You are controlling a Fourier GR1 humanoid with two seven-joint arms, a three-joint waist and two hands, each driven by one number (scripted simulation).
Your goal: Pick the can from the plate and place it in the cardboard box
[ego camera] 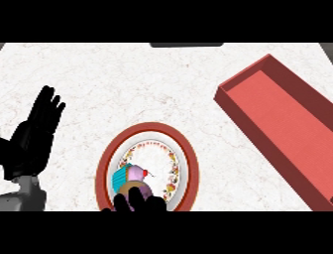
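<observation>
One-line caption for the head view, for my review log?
Right hand reaches the can on the plate; red box waits at right, left hand rests open.

I am seeing lots of open counter (126, 74) on the far side, from left to right, where a hand could pass. The plate (105, 163) is sitting near me in the middle, and the can (131, 179) is lying on its near part. My right hand (141, 203) is poking up at the plate's near edge, just beside the can. My left hand (39, 130) is standing open at the left and taking up that side. Between the plate and the red box (294, 134) at the right, bare counter is lying free. The box walls are standing up along its edges.
</observation>
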